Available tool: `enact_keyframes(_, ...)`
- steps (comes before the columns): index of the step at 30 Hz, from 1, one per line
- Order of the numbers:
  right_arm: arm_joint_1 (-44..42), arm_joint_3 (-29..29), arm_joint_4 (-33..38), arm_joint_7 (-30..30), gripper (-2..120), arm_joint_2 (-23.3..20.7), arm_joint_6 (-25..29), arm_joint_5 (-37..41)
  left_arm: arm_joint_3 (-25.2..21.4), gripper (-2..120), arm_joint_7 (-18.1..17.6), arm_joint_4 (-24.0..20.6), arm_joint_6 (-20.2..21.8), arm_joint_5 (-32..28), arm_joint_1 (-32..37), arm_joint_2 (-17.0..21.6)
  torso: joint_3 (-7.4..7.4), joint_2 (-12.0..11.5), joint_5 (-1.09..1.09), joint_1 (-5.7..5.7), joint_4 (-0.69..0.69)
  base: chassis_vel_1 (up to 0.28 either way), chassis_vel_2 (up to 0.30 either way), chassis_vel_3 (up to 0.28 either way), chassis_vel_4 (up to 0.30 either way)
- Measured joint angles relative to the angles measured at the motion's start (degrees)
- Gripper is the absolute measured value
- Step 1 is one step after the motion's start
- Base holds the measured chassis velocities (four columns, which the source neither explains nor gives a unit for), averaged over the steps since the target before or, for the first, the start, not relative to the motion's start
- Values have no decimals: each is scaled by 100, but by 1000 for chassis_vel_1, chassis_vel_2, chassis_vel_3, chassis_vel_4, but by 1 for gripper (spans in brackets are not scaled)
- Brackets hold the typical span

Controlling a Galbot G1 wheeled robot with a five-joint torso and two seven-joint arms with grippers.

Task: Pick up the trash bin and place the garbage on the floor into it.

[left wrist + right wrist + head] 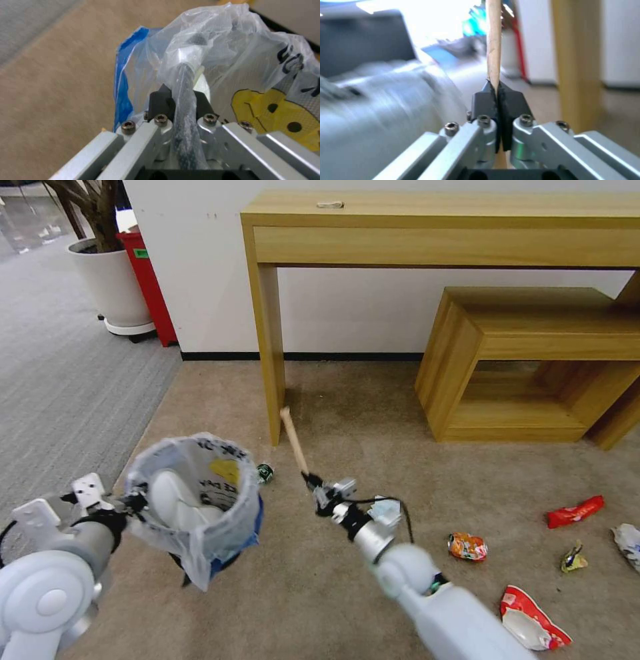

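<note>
Left gripper (137, 505): clamped on the bag-lined rim of the trash bin (200, 500), held above the floor (347, 400), white slipper (175, 500) inside.
Right gripper (313, 483): closed on one end of the wooden stick (293, 439), right of the bin.
Remaining garbage: wrappers (575, 511) lie on the carpet, well right.
Risk: the long stick, gripped at its end, may catch the wooden table leg (268, 353) or the rim and tear the bag.

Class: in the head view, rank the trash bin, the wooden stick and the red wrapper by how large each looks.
1. trash bin, but it is nearest the camera, which inflates it.
2. wooden stick.
3. red wrapper, close to the stick in length, so ranks 2 and 3 are unsure.
</note>
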Motion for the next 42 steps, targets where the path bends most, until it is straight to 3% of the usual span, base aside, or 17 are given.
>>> enact_keyframes(3,68,183,184,-1216,0,-146,215,568,167,2,-3,-40,0,-192,56,114,0,0,1,0,0,0,0,0,0)
enact_keyframes(11,272,205,275,-2659,0,-59,280,1194,634,2,64,-57,2,-318,83,239,0,0,0,0,0,0,0,0,0)
enact_keyframes(17,345,5,206,-2951,0,47,256,1236,982,2,69,8,5,-209,27,236,0,0,-1,0,1,0,0,0,0)
enact_keyframes(28,366,-242,88,-2940,0,287,259,1058,1306,2,110,65,12,-129,14,231,0,0,-1,0,1,0,0,0,0)
enact_keyframes(42,335,-355,-213,-2859,0,344,377,934,1360,2,149,-135,12,-267,102,205,0,0,-1,0,0,0,0,0,0)
